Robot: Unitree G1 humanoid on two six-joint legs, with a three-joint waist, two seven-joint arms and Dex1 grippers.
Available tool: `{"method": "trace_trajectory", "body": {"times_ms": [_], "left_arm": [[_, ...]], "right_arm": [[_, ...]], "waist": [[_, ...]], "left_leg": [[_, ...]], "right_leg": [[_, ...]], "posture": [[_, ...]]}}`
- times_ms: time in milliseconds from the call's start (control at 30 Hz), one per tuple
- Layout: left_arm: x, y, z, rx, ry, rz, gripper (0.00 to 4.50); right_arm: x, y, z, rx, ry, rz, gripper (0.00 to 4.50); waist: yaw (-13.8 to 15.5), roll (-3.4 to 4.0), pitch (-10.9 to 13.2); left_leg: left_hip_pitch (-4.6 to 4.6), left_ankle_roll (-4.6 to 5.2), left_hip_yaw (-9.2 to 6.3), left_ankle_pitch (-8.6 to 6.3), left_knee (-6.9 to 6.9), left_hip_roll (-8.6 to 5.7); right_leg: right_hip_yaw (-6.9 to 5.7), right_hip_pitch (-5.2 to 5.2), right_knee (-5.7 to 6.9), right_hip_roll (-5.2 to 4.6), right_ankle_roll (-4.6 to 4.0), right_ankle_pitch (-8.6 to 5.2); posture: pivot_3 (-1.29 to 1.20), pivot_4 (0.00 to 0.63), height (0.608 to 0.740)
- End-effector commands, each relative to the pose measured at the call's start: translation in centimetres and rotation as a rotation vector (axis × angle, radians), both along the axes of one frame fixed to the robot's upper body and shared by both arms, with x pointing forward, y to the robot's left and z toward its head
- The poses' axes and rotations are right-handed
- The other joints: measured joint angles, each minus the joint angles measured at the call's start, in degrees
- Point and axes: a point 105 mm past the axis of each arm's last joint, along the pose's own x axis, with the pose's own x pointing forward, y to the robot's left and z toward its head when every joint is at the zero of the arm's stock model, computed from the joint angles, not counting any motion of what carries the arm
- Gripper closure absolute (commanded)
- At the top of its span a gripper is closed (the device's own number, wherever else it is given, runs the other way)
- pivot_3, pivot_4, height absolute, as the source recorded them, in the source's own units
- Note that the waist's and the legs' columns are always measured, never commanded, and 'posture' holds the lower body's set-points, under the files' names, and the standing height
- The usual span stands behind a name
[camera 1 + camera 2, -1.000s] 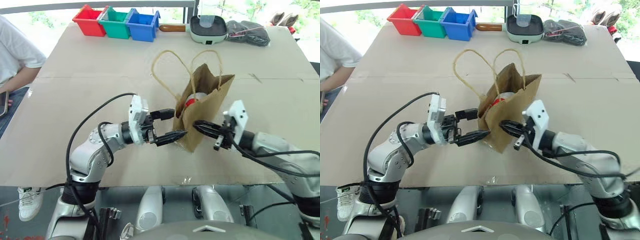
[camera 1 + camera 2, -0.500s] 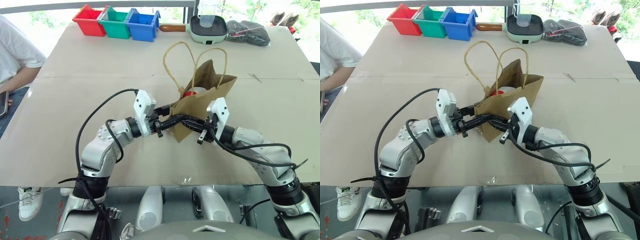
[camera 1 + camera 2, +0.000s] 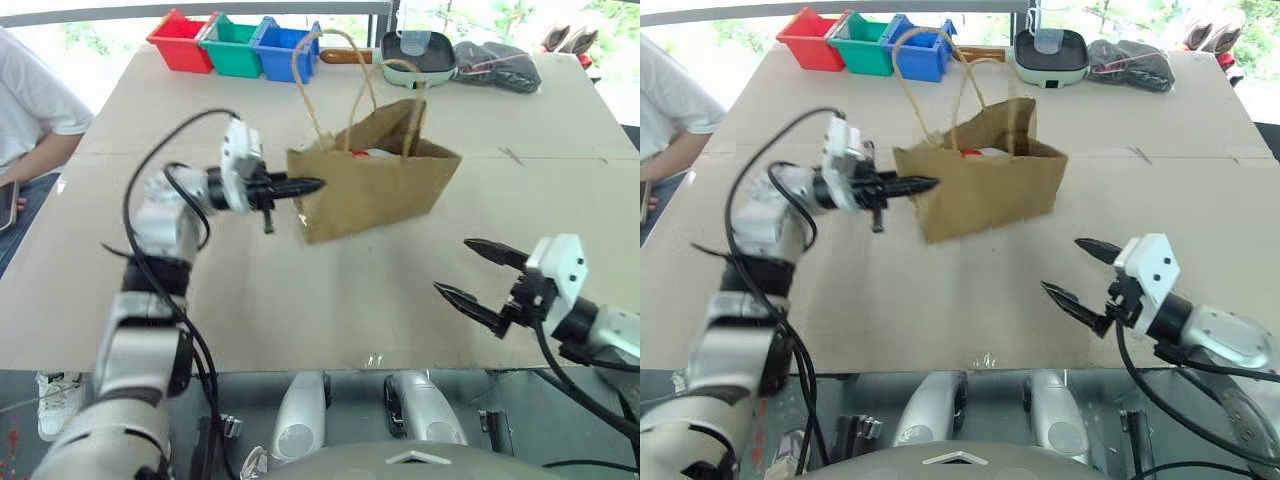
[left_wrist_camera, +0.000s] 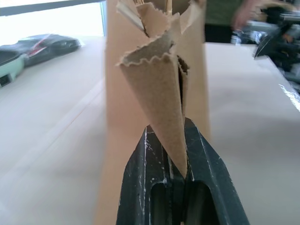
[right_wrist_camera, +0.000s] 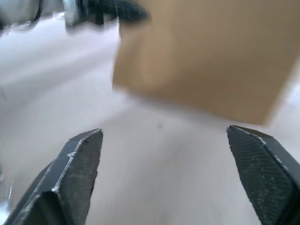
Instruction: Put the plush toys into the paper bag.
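Left gripper (image 3: pixel 312 184) — two black fingers clenched on the serrated top edge of the brown kraft paper bag (image 3: pixel 375 190) at its left end; the left wrist view shows a fold of the paper (image 4: pixel 161 93) pinched tight between the finger pads (image 4: pixel 140 173). The gripper points level toward the bag, arm reaching out over the table.

Right gripper (image 3: pixel 478 275) — fingers spread wide and empty, nothing between them, hovering above the near right part of the table, well apart from the bag. The right wrist view looks between the two parted fingertips (image 5: pixel 82 154) at the bag's flat side.

Bag stands upright with its mouth open, its two tan twisted-cord handles (image 3: pixel 315 70) rising above the rim. Inside, just below the rim, a bit of red and white (image 3: pixel 372 153) shows — a plush toy, though which one cannot be told.

Light tan cardboard-covered table (image 3: pixel 250 310) under it all. Along the far edge: a red plastic bin (image 3: pixel 180 42), a green plastic bin (image 3: pixel 228 44) and a blue plastic bin (image 3: pixel 282 48) side by side, then a pale green pan with a brown handle (image 3: pixel 425 60) and a dark bundle (image 3: pixel 495 65). A person in a white shirt (image 3: pixel 30 110) sits at the table's left side.
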Motion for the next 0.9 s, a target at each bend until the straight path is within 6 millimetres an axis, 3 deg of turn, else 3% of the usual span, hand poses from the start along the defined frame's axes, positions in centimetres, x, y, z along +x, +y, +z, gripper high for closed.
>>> {"method": "trace_trajectory", "body": {"times_ms": [33,67,100,233,333,400,533,733,900], "left_arm": [[0.6,0.0,-1.3,0.093,-0.019,-0.071,4.50],[1.0,0.0,-1.6,0.103,-0.006,-0.064,4.50],[1.3,0.0,-1.9,0.118,-0.002,-0.057,3.79],[2.0,0.0,-1.5,0.071,0.024,-0.022,2.32],[1.9,1.5,-0.7,0.005,0.054,0.047,1.22],[1.1,3.1,-0.6,-0.050,0.092,0.135,1.22],[-2.7,5.5,-1.1,-0.131,0.159,0.325,1.22],[-9.9,6.0,-3.4,-0.147,0.248,0.520,1.22],[-13.0,7.2,-5.0,-0.100,0.296,0.620,1.22]], "right_arm": [[-0.4,-0.3,1.7,-0.021,-0.088,0.004,0.60],[-0.2,-0.5,1.7,-0.023,-0.091,-0.001,0.60],[0.0,-0.5,1.7,-0.022,-0.091,-0.004,0.56],[0.7,-0.3,1.1,-0.042,-0.077,0.021,0.56],[1.2,-0.7,1.2,-0.061,-0.088,0.040,0.56],[1.6,-1.2,1.2,-0.074,-0.093,0.047,0.56],[2.4,-2.8,1.1,-0.109,-0.090,0.041,0.56],[3.3,-5.9,1.1,-0.147,-0.032,0.033,0.56],[2.9,-8.0,1.2,-0.210,-0.006,0.032,0.56]], "waist": [[-0.1,-0.02,0.0],[-0.1,-0.02,0.0],[-0.2,-0.02,0.0],[-0.5,-0.04,0.0],[-0.5,-0.04,0.0],[-1.3,-0.02,0.0],[-2.2,0.03,0.0],[-0.7,0.06,0.0],[0.3,0.07,0.0]], "left_leg": [[0.00,0.01,0.00,0.00,0.00,0.00],[-0.01,0.01,0.00,-0.01,0.01,0.00],[-0.01,0.01,-0.01,-0.01,0.01,0.00],[-0.05,0.01,-0.07,-0.01,0.01,0.04],[-0.09,0.01,-0.08,-0.01,0.05,0.04],[-0.09,0.01,-0.07,-0.01,0.04,0.05],[0.11,0.01,-0.06,-0.01,-0.12,0.17],[0.10,0.01,-0.09,-0.01,-0.06,0.24],[0.25,0.02,-0.08,-0.01,0.06,0.12]], "right_leg": [[0.01,0.00,-0.03,0.00,0.01,0.00],[0.01,0.00,-0.02,0.00,0.00,0.00],[0.01,0.00,-0.01,0.00,0.00,0.00],[-0.02,-0.05,0.04,0.04,0.00,0.01],[-0.03,-0.05,0.05,0.04,0.00,0.01],[-0.01,-0.06,0.04,0.02,0.00,0.00],[0.10,-0.03,0.13,-0.05,-0.01,0.01],[-0.02,0.08,0.11,-0.23,-0.01,0.01],[-0.03,0.24,0.04,-0.23,-0.01,-0.01]], "posture": [[0.00,0.150,0.740],[0.00,0.150,0.740],[0.00,0.150,0.740],[0.00,0.150,0.740],[0.00,0.150,0.740],[0.00,0.150,0.740],[0.00,0.150,0.740],[0.00,0.150,0.740],[0.00,0.150,0.740]]}}
